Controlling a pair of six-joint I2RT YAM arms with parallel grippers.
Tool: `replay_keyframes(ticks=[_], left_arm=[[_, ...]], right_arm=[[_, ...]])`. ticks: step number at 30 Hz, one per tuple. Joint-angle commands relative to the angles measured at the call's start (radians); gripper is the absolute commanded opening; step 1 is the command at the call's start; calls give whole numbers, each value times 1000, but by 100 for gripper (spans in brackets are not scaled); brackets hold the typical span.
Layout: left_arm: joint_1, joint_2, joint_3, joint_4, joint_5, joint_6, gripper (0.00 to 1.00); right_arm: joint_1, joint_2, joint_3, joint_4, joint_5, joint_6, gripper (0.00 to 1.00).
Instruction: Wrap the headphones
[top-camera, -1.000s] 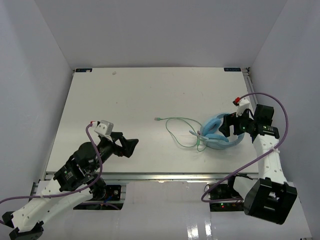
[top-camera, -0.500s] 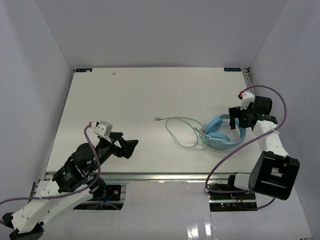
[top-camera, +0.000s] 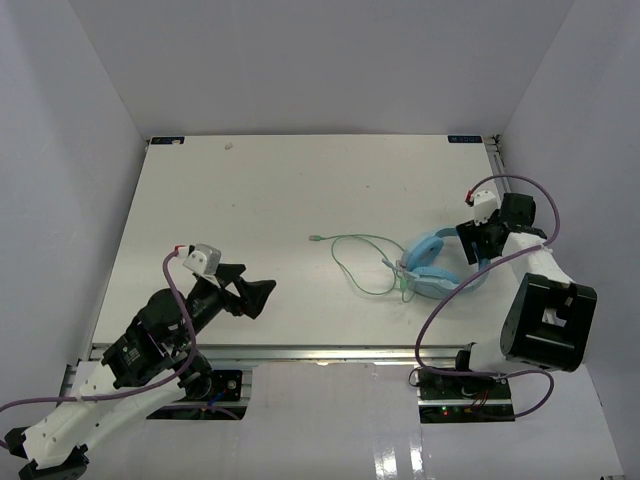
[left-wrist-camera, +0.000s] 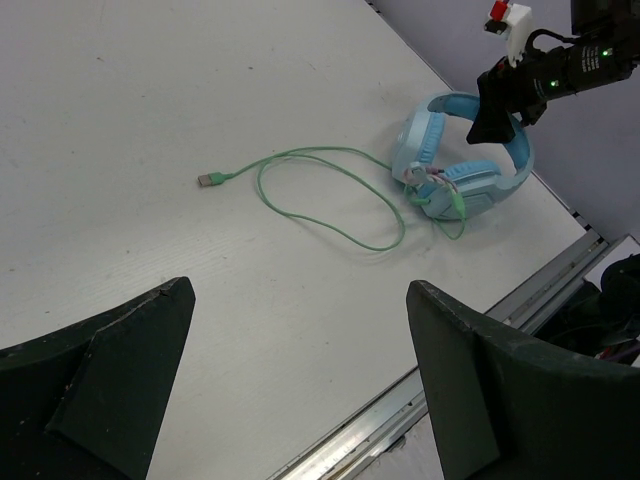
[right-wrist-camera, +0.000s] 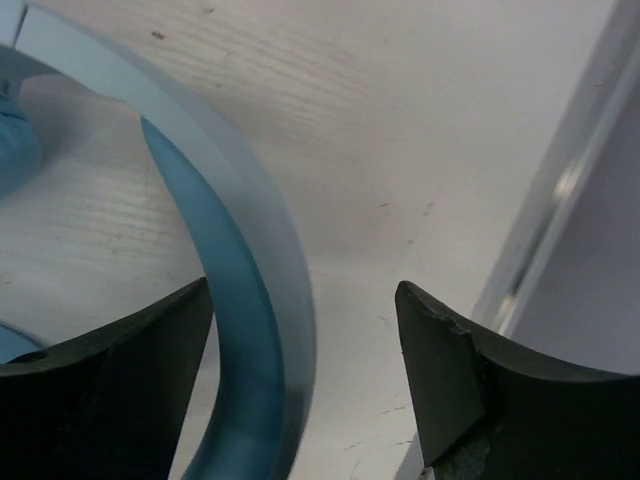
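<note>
While the left gripper (top-camera: 250, 287) hangs over the near left corner of the white desk (top-camera: 250, 190), its 2 black fingers are spread wide with nothing between them. Toward the middle of the desk lies the small plug (top-camera: 314, 238) of the thin pale-green cable (top-camera: 360, 265), which runs rightward in loose, flat loops to the headphones (top-camera: 440, 270). This light blue headset lies flat close to the right edge of the desk, nearer the front edge than the back. Its 2 ear cups point toward the middle and its padded band (right-wrist-camera: 245, 290) arcs toward the right edge. A small tangle of cable sits just beside the nearer ear cup (top-camera: 432, 284). The right gripper (top-camera: 472, 245) is down at the band, fingers parted. The wrist view shows the band passing through the gap, close to 1 finger, with bare desk beside it and no grip closed on it. A purple robot cable (top-camera: 440, 310) loops near the front right corner.
</note>
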Motion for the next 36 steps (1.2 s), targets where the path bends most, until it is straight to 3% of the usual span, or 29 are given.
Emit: replay_keyframes(ticks=[1, 4, 11, 13, 17, 20, 28, 32, 36], left_arm=[[-3, -8, 0, 18, 17, 11, 98], [-3, -8, 1, 18, 17, 12, 98], [-3, -11, -3, 21, 17, 10, 98], [-3, -12, -4, 28, 25, 6, 98], [-3, -20, -40, 68, 27, -61, 98], [-3, -2, -71, 132, 107, -44, 98], [-4, 309, -43, 296, 284, -21, 96], [-8, 398, -57, 485, 326, 89, 96], [-13, 471, -160, 851, 414, 219, 98]], right_arm=[[-2, 75, 58, -81, -73, -38, 75], [-2, 88, 58, -80, -71, -38, 64], [-3, -28, 40, -78, -128, 7, 16], [-2, -65, 44, -84, -141, 36, 10], [-2, -165, 60, -138, -261, 172, 8], [17, -217, 85, -162, -342, 341, 8], [223, -209, 311, -166, -265, 718, 8], [279, -182, 473, -158, -279, 795, 8], [284, -145, 570, -143, -317, 874, 8]])
